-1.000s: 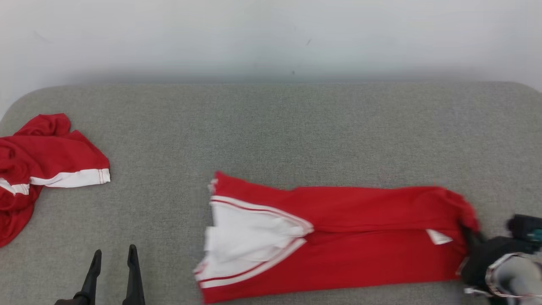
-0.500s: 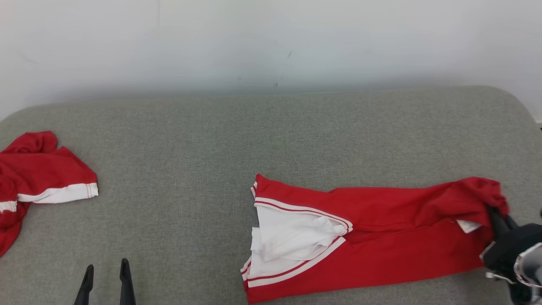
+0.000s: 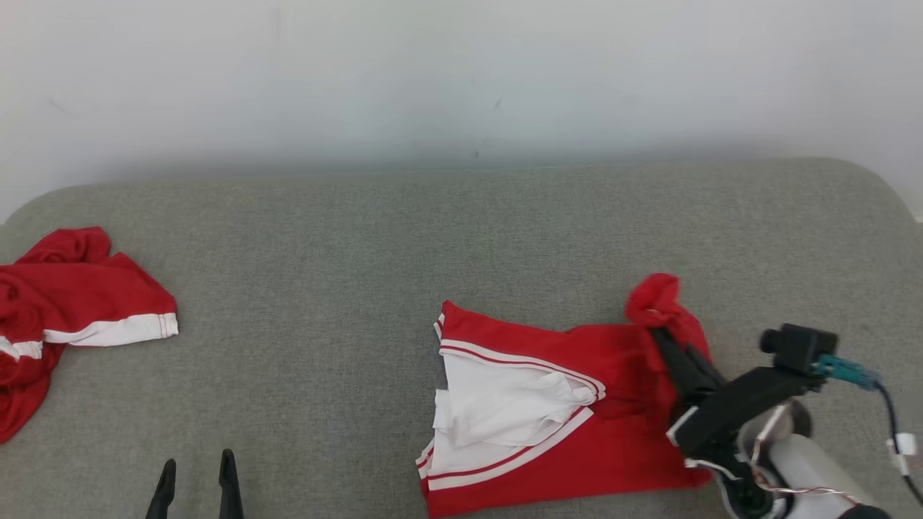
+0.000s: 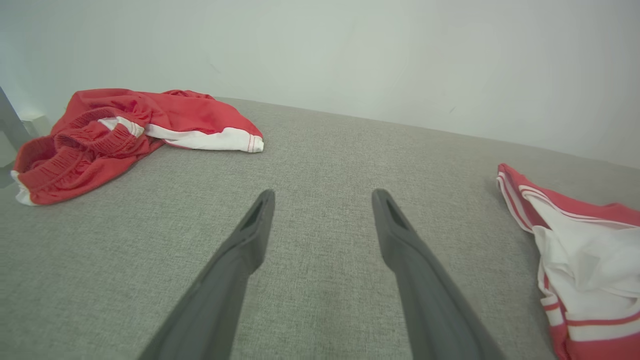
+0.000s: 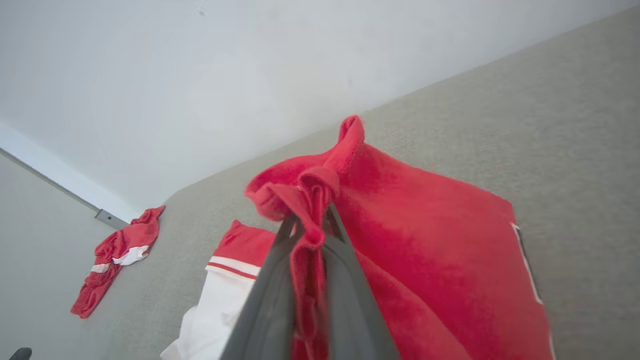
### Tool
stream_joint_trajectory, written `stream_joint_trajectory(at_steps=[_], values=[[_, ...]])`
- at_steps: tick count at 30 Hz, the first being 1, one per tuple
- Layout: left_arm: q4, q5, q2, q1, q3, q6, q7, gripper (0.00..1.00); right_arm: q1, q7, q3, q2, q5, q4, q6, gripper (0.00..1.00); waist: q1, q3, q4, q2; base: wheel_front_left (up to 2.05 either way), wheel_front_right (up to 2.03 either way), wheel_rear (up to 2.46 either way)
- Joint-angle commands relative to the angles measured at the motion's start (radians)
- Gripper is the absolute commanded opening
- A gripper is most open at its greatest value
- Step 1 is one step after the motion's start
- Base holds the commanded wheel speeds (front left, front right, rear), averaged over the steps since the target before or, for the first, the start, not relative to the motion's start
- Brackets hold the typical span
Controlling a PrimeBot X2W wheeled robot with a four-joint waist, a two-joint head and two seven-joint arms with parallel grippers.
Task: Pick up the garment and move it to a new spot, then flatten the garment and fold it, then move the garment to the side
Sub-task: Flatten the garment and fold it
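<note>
At far left a second garment, red with a white band, lies crumpled on the grey pad, where it lay before; its slight shift in the head view comes from the camera moving. Next, the left gripper hangs low over bare pad, fingers wide apart and holding nothing, as a second ago. Right of centre lies the garment, red with a white panel at its left end. A second ago it stretched long and flat to the right; now its right end is bunched, raised off the pad and brought leftward over the red body. The right gripper is clamped on that raised end, red cloth pinched between its closed fingers, and its arm has swung in from the right edge.
</note>
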Motion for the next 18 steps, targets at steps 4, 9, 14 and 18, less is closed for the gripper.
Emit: stream_joint_trajectory(at_steps=[4, 9, 14, 18], values=[[0.006, -0.007, -0.002, 0.000, -0.010, 0.006, -0.003, 1.00, -0.010, 0.024, 0.029, 0.075, -0.039, -0.047, -0.002, 0.00, 0.0000, 0.002, 0.019, -0.0001, 0.00, 0.00, 0.00], [0.009, -0.016, -0.001, -0.015, -0.029, 0.011, -0.003, 1.00, -0.028, 0.049, 0.051, 0.168, -0.092, -0.042, -0.002, 0.00, 0.0000, 0.012, 0.043, -0.0001, 0.00, 0.00, 0.00], [0.014, -0.025, -0.001, -0.031, -0.047, 0.015, -0.003, 1.00, -0.060, 0.059, 0.063, 0.244, -0.152, 0.021, -0.002, 0.00, 0.0000, 0.028, 0.064, -0.0001, 0.00, 0.00, 0.00], [0.021, -0.031, -0.001, -0.041, -0.053, 0.014, -0.003, 1.00, -0.091, 0.044, 0.057, 0.278, -0.180, 0.094, -0.002, 0.00, 0.0000, 0.039, 0.075, -0.0001, 0.00, 0.00, 0.00]])
